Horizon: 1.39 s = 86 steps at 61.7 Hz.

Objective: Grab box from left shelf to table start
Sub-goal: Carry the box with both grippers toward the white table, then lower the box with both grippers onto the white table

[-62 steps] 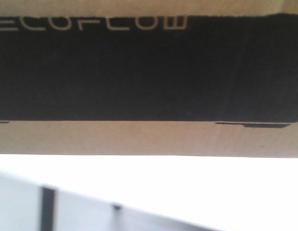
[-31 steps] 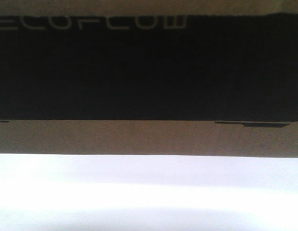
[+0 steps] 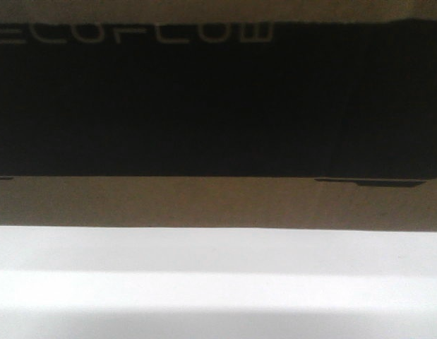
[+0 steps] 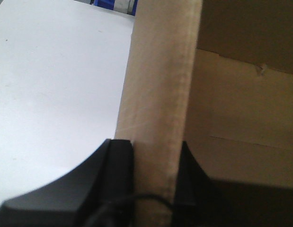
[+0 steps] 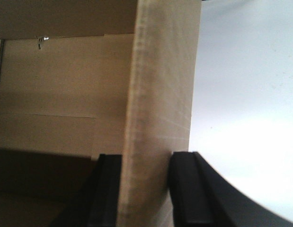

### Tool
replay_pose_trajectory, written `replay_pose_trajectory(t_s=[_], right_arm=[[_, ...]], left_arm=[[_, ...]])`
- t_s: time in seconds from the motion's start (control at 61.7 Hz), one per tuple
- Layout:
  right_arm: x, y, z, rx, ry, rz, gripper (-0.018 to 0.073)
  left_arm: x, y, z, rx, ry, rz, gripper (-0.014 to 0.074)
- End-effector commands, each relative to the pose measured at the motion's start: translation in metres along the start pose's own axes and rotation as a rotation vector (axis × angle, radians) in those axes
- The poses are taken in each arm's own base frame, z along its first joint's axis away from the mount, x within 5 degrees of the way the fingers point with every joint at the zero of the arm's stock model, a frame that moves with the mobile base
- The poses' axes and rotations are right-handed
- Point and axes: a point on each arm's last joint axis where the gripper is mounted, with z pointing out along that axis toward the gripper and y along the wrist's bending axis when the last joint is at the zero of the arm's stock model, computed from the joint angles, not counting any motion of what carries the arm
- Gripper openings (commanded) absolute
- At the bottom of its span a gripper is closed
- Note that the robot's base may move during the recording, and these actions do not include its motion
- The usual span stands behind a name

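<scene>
The brown cardboard box [image 3: 218, 201] with its black ECOFLOW panel fills the upper two thirds of the front view, very close to the camera. Below it lies the white table [image 3: 218, 282]. My left gripper [image 4: 155, 149] is shut on the box's left wall [image 4: 160, 85], one black finger on the outside, one inside the open box. My right gripper [image 5: 146, 163] is shut on the box's right wall [image 5: 163, 80] the same way. The table [image 4: 56, 85] shows beside each wall, also at the right [image 5: 245, 94]. The left shelf is out of view.
A bit of blue plastic bin [image 4: 115, 4] shows beyond the table's far edge in the left wrist view. The box's inner wall [image 5: 61, 80] carries a small staple.
The grey panels and dark posts seen under the box a second ago have gone; plain white table now fills the lower view. The box keeps its place in the frame.
</scene>
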Motion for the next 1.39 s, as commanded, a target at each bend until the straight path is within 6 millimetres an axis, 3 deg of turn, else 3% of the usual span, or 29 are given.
replay_pose_trajectory(t_s=[0.0,0.989,1.135,1.265,1.379], right_arm=[[-0.014,-0.007,-0.005,0.101,-0.120,-0.046,0.0026],[-0.016,-0.007,-0.004,0.102,-0.120,-0.045,0.0026],[-0.034,-0.016,0.028,0.165,-0.065,-0.055,0.0026],[-0.058,-0.024,0.080,0.186,0.060,-0.034,0.0026],[-0.077,-0.030,0.119,0.192,0.082,-0.027,0.0026]], left_arm=[[-0.025,-0.006,-0.017,0.074,-0.253,-0.064,-0.0085],[-0.028,-0.007,-0.014,0.081,-0.267,-0.064,-0.0085],[-0.045,-0.016,0.013,0.106,-0.281,-0.067,-0.0085],[-0.058,-0.028,0.063,0.123,-0.142,-0.111,-0.0085],[-0.066,-0.033,0.103,0.093,-0.067,-0.050,-0.0085]])
